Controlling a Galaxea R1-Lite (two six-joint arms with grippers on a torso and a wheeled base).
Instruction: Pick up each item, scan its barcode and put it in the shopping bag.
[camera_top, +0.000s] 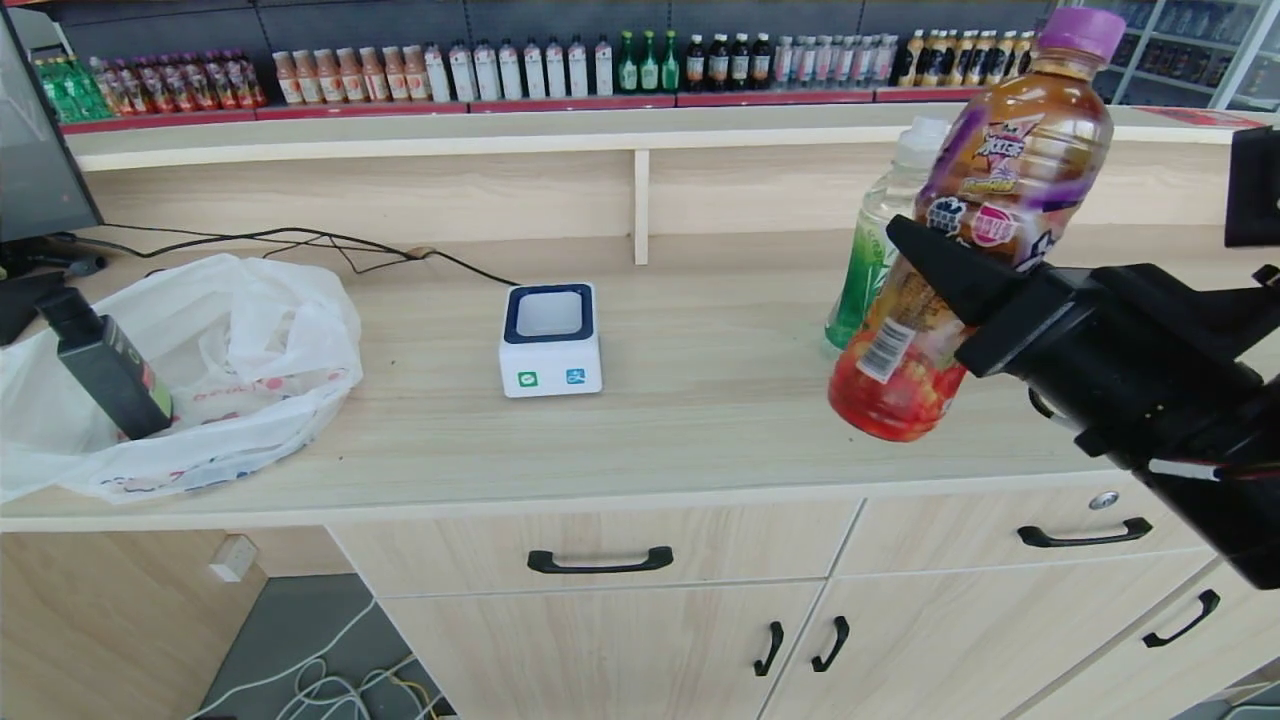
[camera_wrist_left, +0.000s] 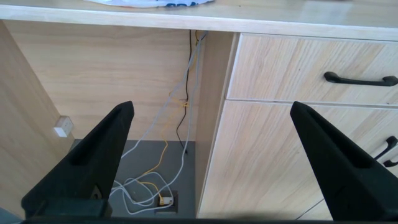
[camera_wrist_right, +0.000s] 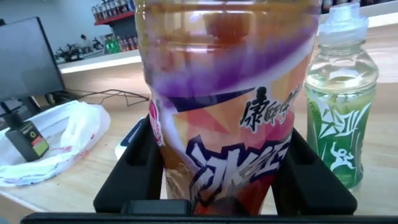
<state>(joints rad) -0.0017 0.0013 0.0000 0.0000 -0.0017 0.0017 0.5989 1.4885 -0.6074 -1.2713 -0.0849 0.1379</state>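
On the counter (camera_top: 700, 410), a dark bottle (camera_top: 105, 365) is held by the white shopping bag (camera_top: 260, 370). The purple-capped bottle (camera_top: 1010, 170), barcode low on its label, is clamped tilted by the right gripper (camera_top: 950, 275). The left gripper (camera_wrist_left: 211, 162) is spread open below.

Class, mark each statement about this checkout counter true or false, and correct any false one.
1. The right gripper grips the purple-capped bottle, which is tilted. True.
2. The scanner lies inside the shopping bag. False: the scanner stands on the counter, apart from the bag.
3. A dark bottle leans inside the shopping bag. True.
4. The left gripper is shut on the green-labelled bottle. False: it is open and empty; that bottle stands on the counter.
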